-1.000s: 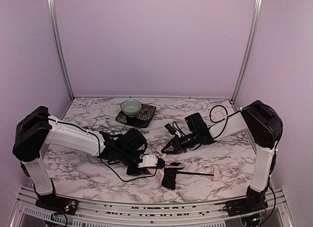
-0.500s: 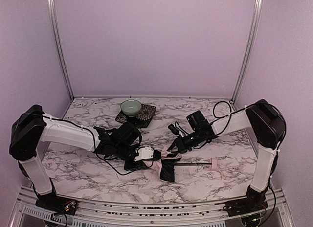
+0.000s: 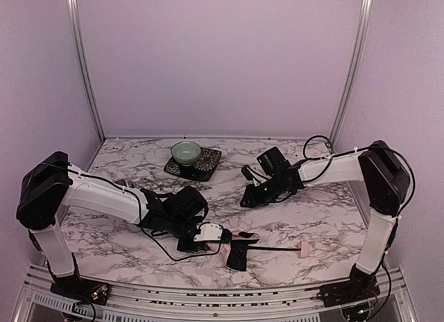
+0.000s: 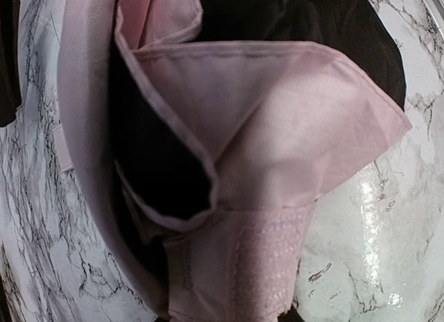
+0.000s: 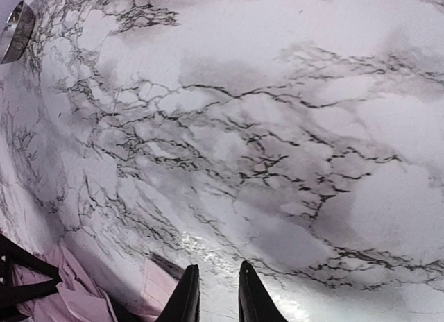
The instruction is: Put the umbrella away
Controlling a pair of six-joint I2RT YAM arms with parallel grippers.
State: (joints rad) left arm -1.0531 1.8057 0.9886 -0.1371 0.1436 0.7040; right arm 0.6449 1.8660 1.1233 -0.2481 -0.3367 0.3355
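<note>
The umbrella [image 3: 236,251] lies on the marble table near the front edge, its pale pink and black canopy bunched up. Its thin black shaft [image 3: 274,248] runs right to the small pink handle [image 3: 304,249]. My left gripper [image 3: 212,234] is at the canopy's left end and shut on the fabric. In the left wrist view the pink folds [image 4: 277,141] and a textured pink strap [image 4: 267,266] fill the frame and hide the fingers. My right gripper [image 3: 245,199] hovers behind the umbrella and apart from it, empty, its fingers [image 5: 189,294] a narrow gap apart. Pink fabric [image 5: 69,287] shows at its lower left.
A pale green bowl [image 3: 186,153] sits on a dark square mat [image 3: 205,167] at the back centre. Metal frame posts [image 3: 83,65] and lilac walls close in the table. The front rail [image 3: 208,294] runs along the near edge.
My right gripper has pulled back, away from the umbrella. My left gripper has drawn the canopy back towards the near edge, and the shaft and handle have followed.
</note>
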